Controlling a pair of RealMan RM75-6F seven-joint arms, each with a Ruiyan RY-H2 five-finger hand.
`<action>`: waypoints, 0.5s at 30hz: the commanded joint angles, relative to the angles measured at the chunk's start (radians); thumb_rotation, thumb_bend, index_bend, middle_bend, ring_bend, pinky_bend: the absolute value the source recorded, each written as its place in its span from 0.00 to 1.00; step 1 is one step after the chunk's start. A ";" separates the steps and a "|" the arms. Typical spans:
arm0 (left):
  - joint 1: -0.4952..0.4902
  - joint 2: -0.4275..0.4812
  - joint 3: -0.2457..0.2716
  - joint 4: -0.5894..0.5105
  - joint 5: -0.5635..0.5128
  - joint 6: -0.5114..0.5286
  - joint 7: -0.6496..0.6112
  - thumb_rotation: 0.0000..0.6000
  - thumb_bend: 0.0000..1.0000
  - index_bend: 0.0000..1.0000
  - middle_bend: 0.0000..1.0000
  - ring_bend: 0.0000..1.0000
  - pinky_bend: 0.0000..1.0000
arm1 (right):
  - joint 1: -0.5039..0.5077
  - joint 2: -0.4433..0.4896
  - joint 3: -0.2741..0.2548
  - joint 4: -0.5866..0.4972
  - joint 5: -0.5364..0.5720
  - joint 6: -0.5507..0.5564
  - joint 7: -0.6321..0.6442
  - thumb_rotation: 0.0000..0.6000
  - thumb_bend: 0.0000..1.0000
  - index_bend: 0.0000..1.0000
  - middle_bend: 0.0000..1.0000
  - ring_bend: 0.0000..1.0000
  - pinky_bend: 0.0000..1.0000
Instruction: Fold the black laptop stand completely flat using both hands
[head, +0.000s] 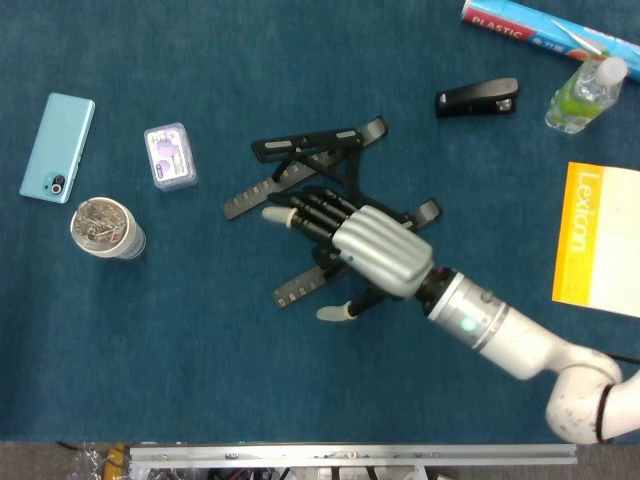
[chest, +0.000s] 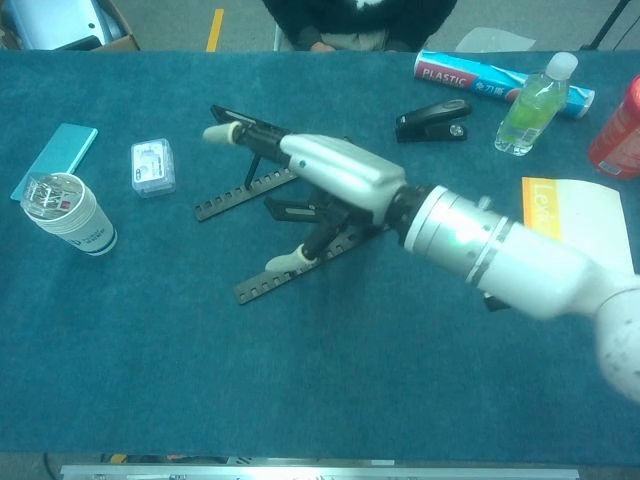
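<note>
While hovering over the black laptop stand (head: 310, 215), right hand (head: 375, 250) (palm down), fingers (head: 300, 210) spread, holding nothing

A robot test bench in a lab or office room is suggested. The worktop (chest: 150, 400) is covered with blue felt and edged by a metal rail (head: 350, 455). Office and household props are laid out around the white robot hand (head: 375, 250): a stapler (head: 478, 97) and a yellow Lexicon book (head: 598, 238) to its right, a phone (head: 57, 147) and a cup (head: 105, 228) to its left. A bare floor with a yellow mark (chest: 214, 28) is seen beyond.
</note>
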 joint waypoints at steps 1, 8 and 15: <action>0.002 -0.003 0.000 0.013 0.000 0.000 -0.017 1.00 0.25 0.00 0.00 0.00 0.00 | -0.011 -0.103 -0.040 0.086 -0.061 0.083 -0.169 1.00 0.00 0.00 0.00 0.00 0.00; -0.005 -0.015 -0.003 0.041 0.011 -0.008 -0.047 1.00 0.25 0.00 0.00 0.00 0.00 | -0.024 -0.170 -0.042 0.211 -0.103 0.162 -0.288 1.00 0.00 0.00 0.00 0.00 0.00; -0.015 -0.024 -0.005 0.057 0.019 -0.019 -0.062 1.00 0.25 0.00 0.00 0.00 0.00 | -0.020 -0.224 -0.020 0.351 -0.136 0.230 -0.314 1.00 0.00 0.00 0.00 0.00 0.00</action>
